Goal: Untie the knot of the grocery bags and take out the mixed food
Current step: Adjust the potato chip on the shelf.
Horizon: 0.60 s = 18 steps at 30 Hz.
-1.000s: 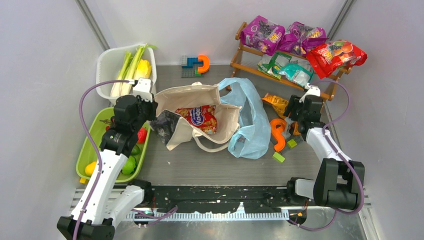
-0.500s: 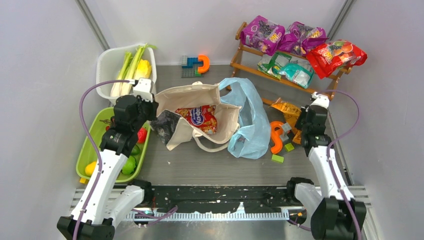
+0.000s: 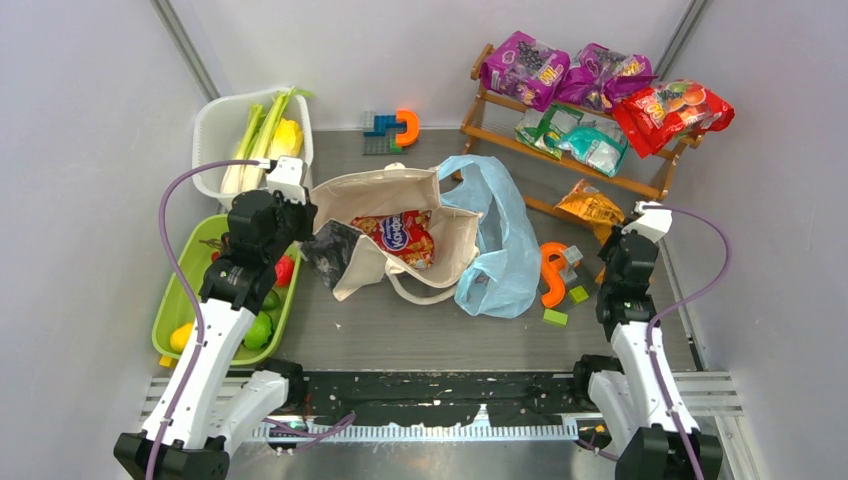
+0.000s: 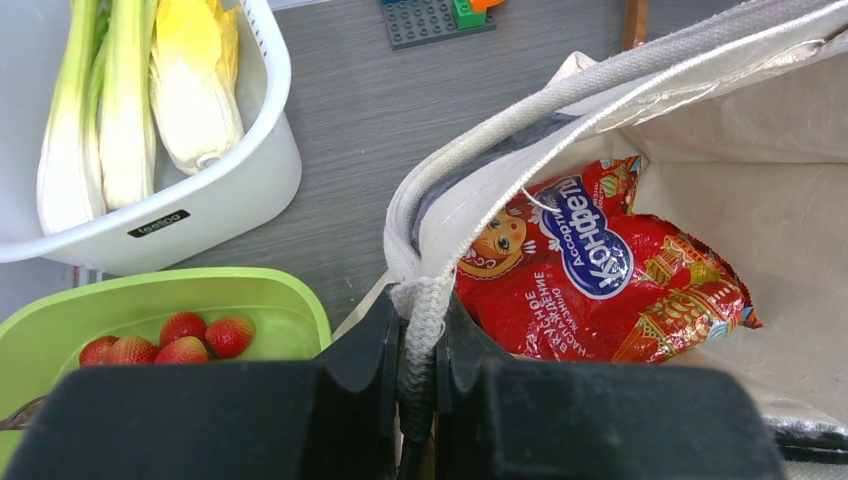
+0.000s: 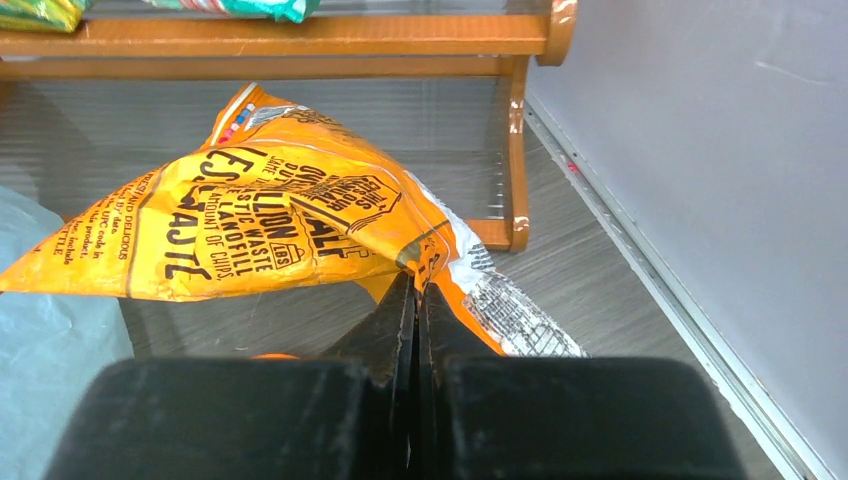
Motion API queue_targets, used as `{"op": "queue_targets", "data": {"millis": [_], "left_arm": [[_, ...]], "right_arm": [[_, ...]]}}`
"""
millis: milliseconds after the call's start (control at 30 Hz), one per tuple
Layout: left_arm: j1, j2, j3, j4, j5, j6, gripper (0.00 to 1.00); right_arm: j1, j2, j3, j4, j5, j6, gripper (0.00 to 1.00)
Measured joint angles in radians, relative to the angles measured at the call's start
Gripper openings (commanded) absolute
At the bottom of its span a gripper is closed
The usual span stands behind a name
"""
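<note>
The cream canvas tote (image 3: 400, 195) lies open mid-table with a red snack packet (image 3: 405, 237) inside. My left gripper (image 3: 300, 215) is shut on the tote's rim, which is pinched between the jaws of the left gripper (image 4: 420, 330); the red packet (image 4: 600, 270) lies just beyond. The light-blue plastic bag (image 3: 505, 240) lies slack to the tote's right, and no knot shows on it. My right gripper (image 3: 612, 232) is shut on the corner of an orange snack packet (image 3: 590, 205). In the right wrist view the orange packet (image 5: 260, 230) hangs from the right gripper (image 5: 418, 290).
A white tub (image 3: 222, 115) at the back left holds green-white stalks and a yellow vegetable. A green tray (image 3: 180, 280) holds small fruits. A wooden rack (image 3: 570, 150) carries purple, teal and red packets. Orange and green toy blocks (image 3: 552, 272) lie by the right arm. The right wall is close.
My right gripper has shut on the orange packet and drawn it rightward toward the rack's near right end as the arm swung right. The left arm has not moved.
</note>
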State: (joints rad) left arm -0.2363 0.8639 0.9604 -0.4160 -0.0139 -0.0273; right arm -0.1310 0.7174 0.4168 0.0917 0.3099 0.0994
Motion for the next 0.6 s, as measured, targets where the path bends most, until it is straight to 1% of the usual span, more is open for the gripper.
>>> {"op": "queue_targets", "data": {"millis": [100, 333, 500, 600], "left_arm": [[0.000, 0.000, 0.000, 0.000, 0.000, 0.000, 0.00], [0.000, 0.000, 0.000, 0.000, 0.000, 0.000, 0.00], [-0.001, 0.000, 0.000, 0.000, 0.000, 0.000, 0.00], [-0.001, 0.000, 0.000, 0.000, 0.000, 0.000, 0.00]], "right_arm": [[0.000, 0.068, -0.039, 0.114, -0.025, -0.039, 0.05], [0.013, 0.233, -0.037, 0.336, -0.089, -0.145, 0.05], [0.054, 0.352, 0.018, 0.426, -0.087, -0.261, 0.05], [0.109, 0.402, 0.043, 0.469, -0.064, -0.346, 0.05]]}}
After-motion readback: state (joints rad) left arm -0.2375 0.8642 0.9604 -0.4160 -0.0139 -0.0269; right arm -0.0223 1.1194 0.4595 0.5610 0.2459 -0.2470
